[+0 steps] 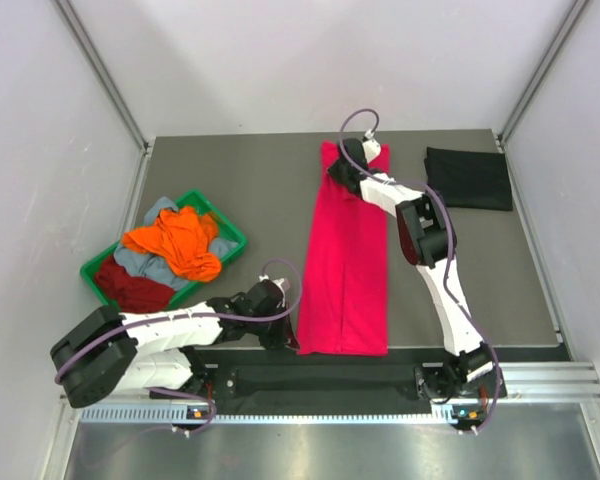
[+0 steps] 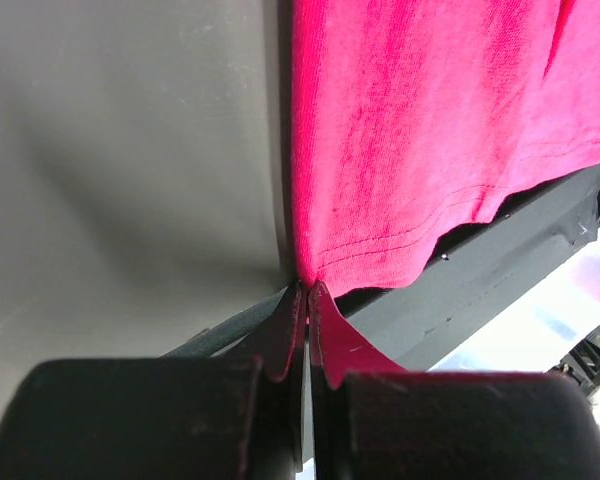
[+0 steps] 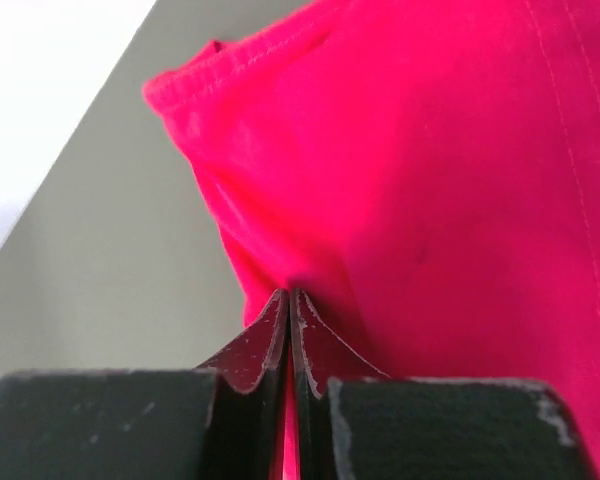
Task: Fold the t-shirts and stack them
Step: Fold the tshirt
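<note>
The 2 arms (image 1: 170, 330) have white link shells with black joints, and a thin purple-grey cable (image 1: 280, 275) loops along each. Each tool (image 2: 306, 300) ends in 2 dark, wedge-shaped fingers (image 3: 265, 345), apparently scuffed along their edges.

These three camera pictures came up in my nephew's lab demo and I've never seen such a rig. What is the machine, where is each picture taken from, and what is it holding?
It is two white robot arms bolted at the table's near edge. The wide picture looks down from above; the other two come from cameras on each wrist. A long, bright pink-red cloth t-shirt lies folded into a strip on the grey table. The left gripper is shut on its near corner, the right gripper on its far end. A folded black t-shirt lies at the far right. A green plastic tray on the left holds orange, dark red and grey-blue tees.
</note>
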Tool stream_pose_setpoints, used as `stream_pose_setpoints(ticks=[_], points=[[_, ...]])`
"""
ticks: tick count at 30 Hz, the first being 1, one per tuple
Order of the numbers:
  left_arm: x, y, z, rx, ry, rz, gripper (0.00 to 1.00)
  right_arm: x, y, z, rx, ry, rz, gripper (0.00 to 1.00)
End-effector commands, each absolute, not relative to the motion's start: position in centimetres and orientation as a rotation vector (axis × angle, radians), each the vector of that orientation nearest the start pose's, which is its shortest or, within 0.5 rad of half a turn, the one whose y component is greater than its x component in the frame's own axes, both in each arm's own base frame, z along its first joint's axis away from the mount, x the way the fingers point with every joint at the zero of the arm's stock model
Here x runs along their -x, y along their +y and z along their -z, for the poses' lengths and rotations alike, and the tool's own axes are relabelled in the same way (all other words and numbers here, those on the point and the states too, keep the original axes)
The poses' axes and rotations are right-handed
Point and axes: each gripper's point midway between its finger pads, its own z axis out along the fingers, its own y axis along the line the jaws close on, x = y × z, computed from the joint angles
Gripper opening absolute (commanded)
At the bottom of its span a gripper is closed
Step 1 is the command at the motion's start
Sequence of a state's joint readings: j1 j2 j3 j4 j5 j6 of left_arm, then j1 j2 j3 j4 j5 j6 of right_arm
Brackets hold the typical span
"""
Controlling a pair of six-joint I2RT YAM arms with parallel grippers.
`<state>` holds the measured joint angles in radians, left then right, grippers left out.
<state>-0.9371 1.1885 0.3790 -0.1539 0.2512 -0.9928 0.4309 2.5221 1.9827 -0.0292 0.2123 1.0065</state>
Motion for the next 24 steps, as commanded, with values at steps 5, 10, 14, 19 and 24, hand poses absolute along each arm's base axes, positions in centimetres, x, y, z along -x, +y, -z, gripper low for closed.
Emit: stream_pose_setpoints(ticks=[5, 10, 14, 19, 24], points=[[-8.0, -24.9, -2.5, -0.056, 2.847, 0.968, 0.0, -62.7, 27.5, -0.5, -0.852, 2.14, -0.499, 0.0], [-8.0, -24.5, -2.6, -0.043, 2.842, 0.955, 0.0, -63.0, 27.0, -0.7, -0.912, 2.112, -0.469, 0.0], [-8.0, -24.6, -2.4, -0.04, 2.845, 0.948, 0.0, -63.2, 27.2, -0.6, -0.909, 2.108, -0.482, 0.0], [-8.2, -24.3, -2.0, -0.036, 2.865, 0.897, 0.0, -64.0, 29.1, -2.7, -0.803, 2.082, -0.601, 0.0], [-8.7, -24.3, -2.2, -0.036, 2.851, 0.873, 0.07, -64.4, 30.2, -9.0, -0.661, 2.019, -0.711, 0.01]])
